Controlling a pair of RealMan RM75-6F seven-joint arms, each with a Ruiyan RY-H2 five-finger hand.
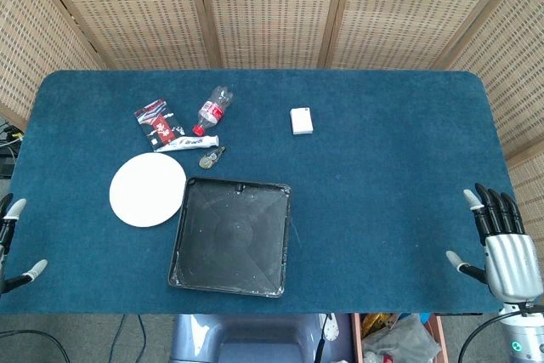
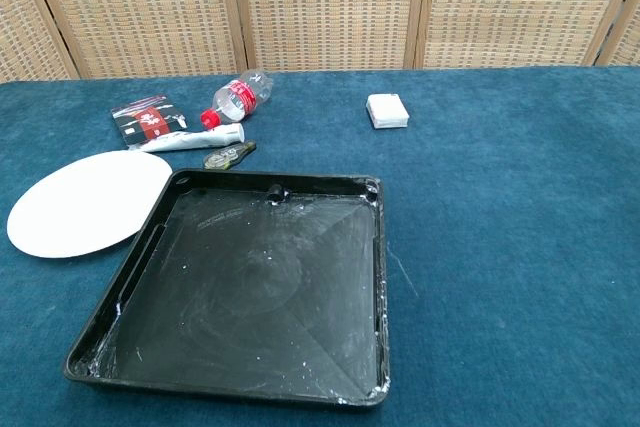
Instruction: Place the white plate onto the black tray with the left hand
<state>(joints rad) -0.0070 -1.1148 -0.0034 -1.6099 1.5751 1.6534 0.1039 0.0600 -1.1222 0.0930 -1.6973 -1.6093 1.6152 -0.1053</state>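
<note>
The round white plate (image 1: pixel 147 190) (image 2: pixel 90 202) lies flat on the blue table, just left of the square black tray (image 1: pixel 190 248) (image 2: pixel 140 277), its edge close to the tray's rim. The tray holds nothing. My left hand (image 1: pixel 10 248) shows only at the far left edge of the head view, well left of the plate, fingers apart and empty. At the table's right front corner my right hand (image 1: pixel 501 240) hovers with fingers spread and nothing in it. Neither hand appears in the chest view.
Behind the plate lie a red-and-black packet (image 1: pixel 157 123) (image 2: pixel 148 121), a white tube (image 1: pixel 187 144) (image 2: pixel 190 139), a small plastic bottle (image 1: pixel 212 110) (image 2: pixel 238 97) and a small tape dispenser (image 1: pixel 211 158) (image 2: pixel 228 155). A white box (image 1: pixel 301 121) (image 2: pixel 387 110) sits mid-table. Wicker screens stand behind.
</note>
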